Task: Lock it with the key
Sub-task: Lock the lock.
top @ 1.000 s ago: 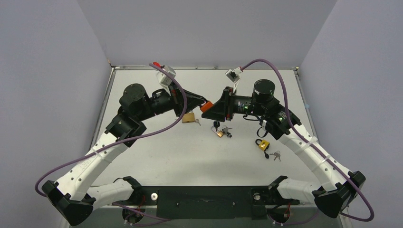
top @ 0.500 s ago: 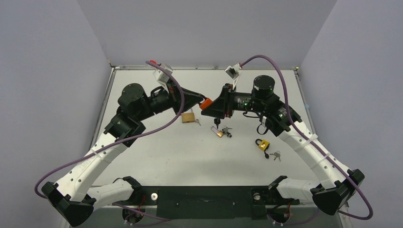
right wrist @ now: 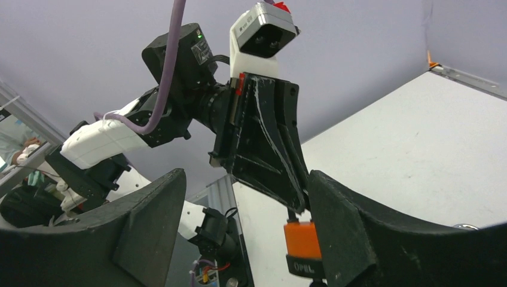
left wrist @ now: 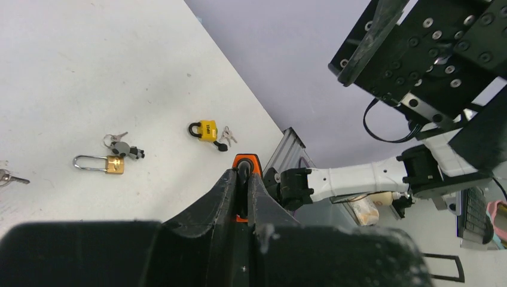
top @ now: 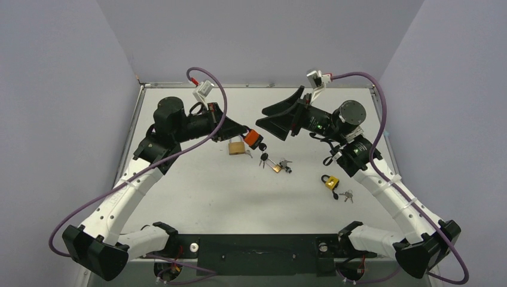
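My left gripper (top: pixel 247 133) is shut on the black shackle of an orange padlock (top: pixel 254 138) and holds it above the table. A black-headed key (top: pixel 263 147) sticks out of the padlock's underside, with another key dangling from it. In the left wrist view the gripper (left wrist: pixel 246 173) pinches the shackle, and the orange padlock (left wrist: pixel 247 161) shows past the tips. My right gripper (top: pixel 267 121) is open and empty, just right of the padlock and apart from it. In the right wrist view the orange padlock (right wrist: pixel 302 239) hangs between my spread right fingers (right wrist: pixel 359 239).
A brass padlock (top: pixel 237 147) lies under the left gripper. A small brass padlock (top: pixel 276 168) with keys (top: pixel 286 164) lies mid-table. A yellow padlock (top: pixel 330 182) and its keys (top: pixel 346 195) lie to the right. Grey walls close in the table.
My right gripper has opened, let go near the orange padlock and drawn back up. The left gripper keeps the padlock, now turned with the keys hanging under it.
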